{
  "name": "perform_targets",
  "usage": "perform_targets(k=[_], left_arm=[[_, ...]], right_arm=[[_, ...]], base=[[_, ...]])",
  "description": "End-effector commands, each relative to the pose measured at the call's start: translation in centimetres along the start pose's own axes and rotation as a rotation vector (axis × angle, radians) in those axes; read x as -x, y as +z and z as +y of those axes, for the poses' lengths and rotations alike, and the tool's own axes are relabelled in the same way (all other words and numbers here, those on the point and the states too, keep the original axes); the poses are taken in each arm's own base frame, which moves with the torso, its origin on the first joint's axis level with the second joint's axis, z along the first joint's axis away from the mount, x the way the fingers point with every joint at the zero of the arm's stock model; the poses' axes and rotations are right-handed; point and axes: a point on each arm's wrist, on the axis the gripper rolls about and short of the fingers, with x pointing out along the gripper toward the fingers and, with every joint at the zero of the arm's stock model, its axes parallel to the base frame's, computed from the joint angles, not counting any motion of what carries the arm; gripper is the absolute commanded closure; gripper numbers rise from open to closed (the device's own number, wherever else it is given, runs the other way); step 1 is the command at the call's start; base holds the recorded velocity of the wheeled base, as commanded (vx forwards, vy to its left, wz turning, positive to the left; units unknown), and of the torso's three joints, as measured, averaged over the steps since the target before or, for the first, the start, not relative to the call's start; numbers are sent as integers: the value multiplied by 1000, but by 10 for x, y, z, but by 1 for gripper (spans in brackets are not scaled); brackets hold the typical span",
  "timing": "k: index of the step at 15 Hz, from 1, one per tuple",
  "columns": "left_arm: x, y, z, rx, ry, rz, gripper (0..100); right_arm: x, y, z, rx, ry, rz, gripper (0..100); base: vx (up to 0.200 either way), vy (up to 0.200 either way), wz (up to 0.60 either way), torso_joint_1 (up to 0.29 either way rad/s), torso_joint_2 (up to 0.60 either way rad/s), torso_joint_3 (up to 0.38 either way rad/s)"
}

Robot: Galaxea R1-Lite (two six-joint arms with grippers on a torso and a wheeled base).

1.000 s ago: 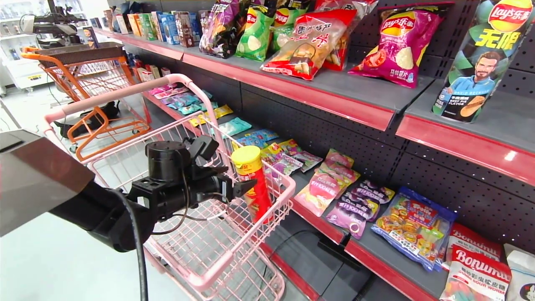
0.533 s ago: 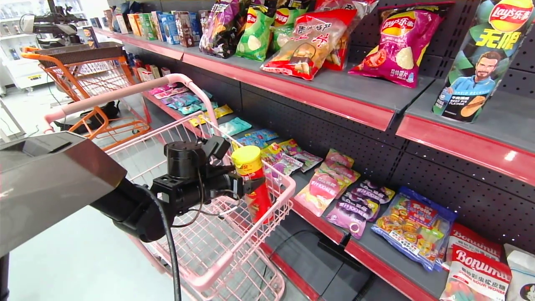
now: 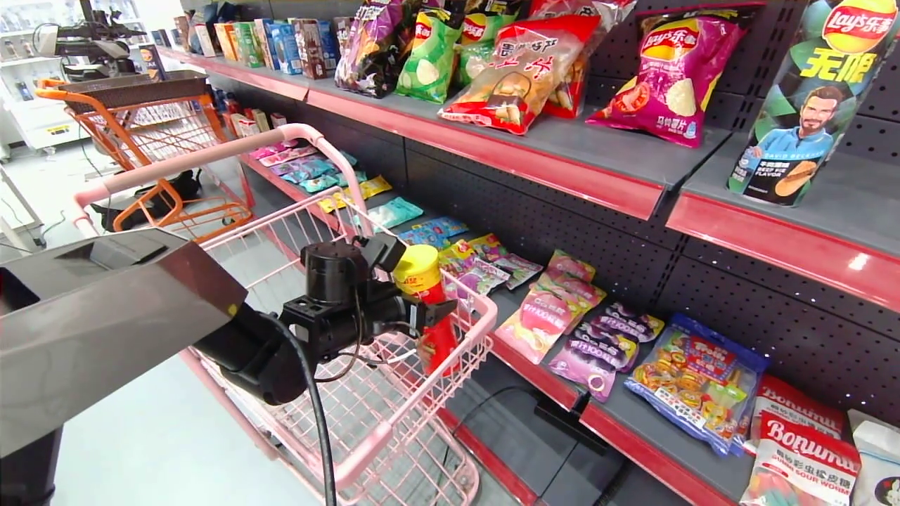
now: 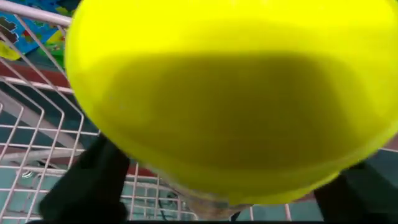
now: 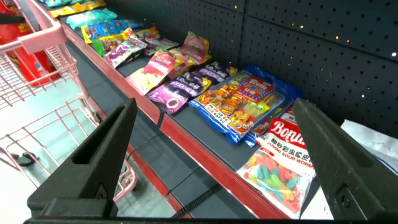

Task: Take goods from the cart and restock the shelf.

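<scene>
Nearest to us, the L gripper (image 3: 427, 281) is hanging inside the pink cart (image 3: 211, 156), at its front corner on the shelf side. Its fingers (image 3: 443, 320) are standing spread, one on each side of the chip can (image 3: 439, 341). We're not making out whether they're touching it. In the L wrist view the can's yellow lid (image 4: 230, 93) is sitting right under the camera, w/ the L gripper (image 4: 224, 186) showing as a dark finger (image 4: 87, 180) at either side and cart wire below.

The chip can is standing upright in the cart, red body w/ yellow lid, just beside the cart's rim.

The R gripper (image 5: 211, 168) is hanging w/ its fingers (image 5: 93, 168) spread wide and nothing btwn them, over the lower shelf (image 5: 205, 168). The pink cart (image 5: 46, 37) is showing off to one side there.

Past the cart, the lower shelf (image 3: 612, 411) is carrying flat candy packs: purple bags (image 3: 605, 337), a blue-edged bag (image 3: 692, 379) and a red-and-white gummy bag (image 3: 801, 450) near its end.

Higher and farther back, the upper shelf (image 3: 598, 151) is holding crisp bags leaning at a tilt: green (image 3: 429, 56), red (image 3: 520, 70) and magenta (image 3: 675, 70). A tall green pack (image 3: 808, 105) is standing on the next section.

Farthest off, an orange cart (image 3: 140, 119) is standing down the aisle.
</scene>
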Motion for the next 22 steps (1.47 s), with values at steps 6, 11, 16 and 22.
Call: perform_targets(k=[6, 11, 16, 22], left_arm=[[23, 22, -6, -8, 82, -65, 100], [113, 108, -16, -18, 141, -169, 100], [232, 148, -50, -28, 212, -242, 100], [355, 91, -88, -127, 490, -306, 100]], right_arm=[[0, 0, 0, 0, 1, -1, 0], [0, 0, 0, -4, -1, -1, 0], [0, 0, 0, -4, -1, -1, 0], [0, 0, 0, -4, -1, -1, 0]], base=[[0, 0, 0, 0, 0, 0], [0, 0, 0, 0, 0, 0], [0, 0, 0, 0, 0, 0], [0, 0, 0, 0, 0, 0]])
